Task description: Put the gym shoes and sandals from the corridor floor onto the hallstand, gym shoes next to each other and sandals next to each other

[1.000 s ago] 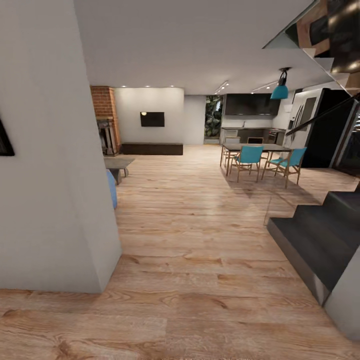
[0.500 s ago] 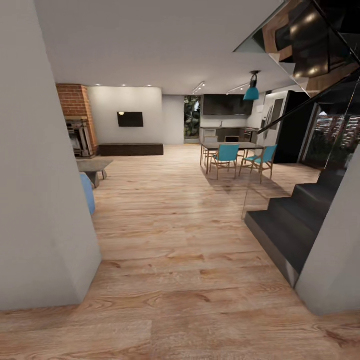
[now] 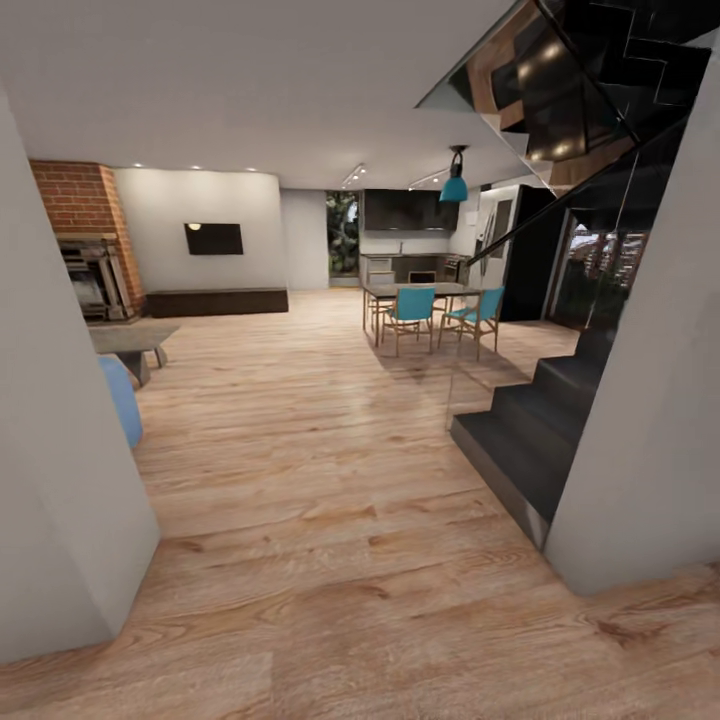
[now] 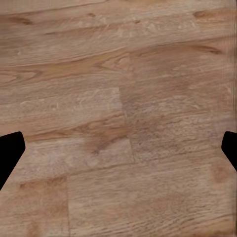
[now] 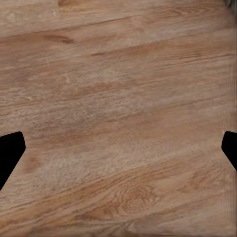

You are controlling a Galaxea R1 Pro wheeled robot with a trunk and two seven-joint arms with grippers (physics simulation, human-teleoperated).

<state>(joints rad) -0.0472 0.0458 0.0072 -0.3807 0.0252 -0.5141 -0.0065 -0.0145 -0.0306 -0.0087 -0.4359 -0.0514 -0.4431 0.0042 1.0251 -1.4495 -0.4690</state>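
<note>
Facing open living space, you're in transit: head view gives wood floor [image 3: 340,480], dark stairs [image 3: 540,430], dining table with teal chairs [image 3: 410,310], no shoes or rack to place. Left gripper [image 4: 118,153] and right gripper [image 5: 118,153] hang spread wide, empty, with bare planks beneath each; wrist views add just fingertip edges.

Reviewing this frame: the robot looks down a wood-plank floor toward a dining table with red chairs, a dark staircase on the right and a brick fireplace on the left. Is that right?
Not quite: the chairs at the dark dining table are teal, not red, as the head view shows. The rest holds: light brown wood-plank floor, dark staircase on the right, red brick fireplace on the left.
</note>
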